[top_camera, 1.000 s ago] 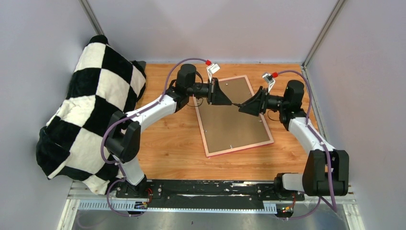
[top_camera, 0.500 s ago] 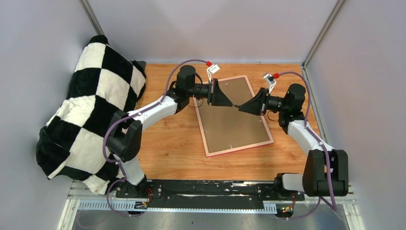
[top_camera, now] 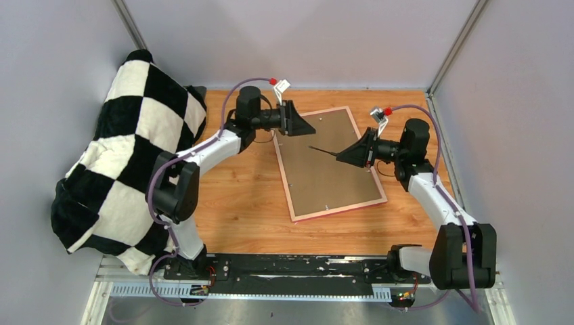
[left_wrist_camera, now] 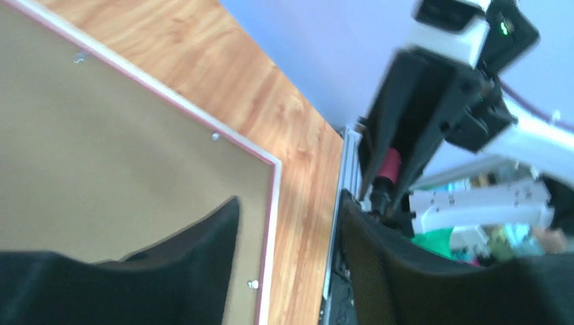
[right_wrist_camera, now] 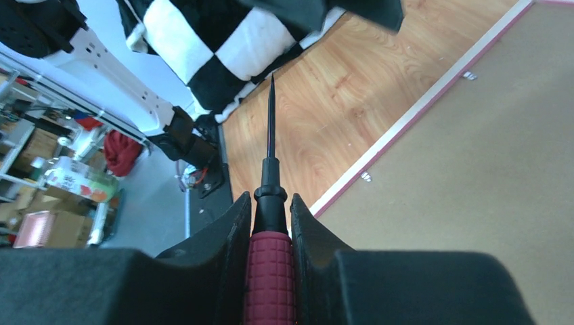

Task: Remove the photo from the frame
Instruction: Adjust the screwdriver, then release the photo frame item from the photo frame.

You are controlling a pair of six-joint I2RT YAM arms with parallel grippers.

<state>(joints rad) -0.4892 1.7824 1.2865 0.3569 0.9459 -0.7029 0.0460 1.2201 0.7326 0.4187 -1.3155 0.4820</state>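
1. Nearest: bare table [top_camera: 237, 217] wood between the arm bases and frame [top_camera: 338, 210]. The frame lies flat, back up, with the brown board [top_camera: 325, 172] showing. The photo is not in view.
2. Over frame's right side: right gripper [top_camera: 340, 156], fingers clamped on red-handled screwdriver [top_camera: 322, 150]. Shaft points left above the board.
3. At frame's far-left corner: left gripper [top_camera: 304, 127], backed off from the screwdriver tip it met 1 s ago. Fingers spread wide, nothing between.
4. Well left of frame: checkered blanket [top_camera: 128, 156], with bare wood between them.
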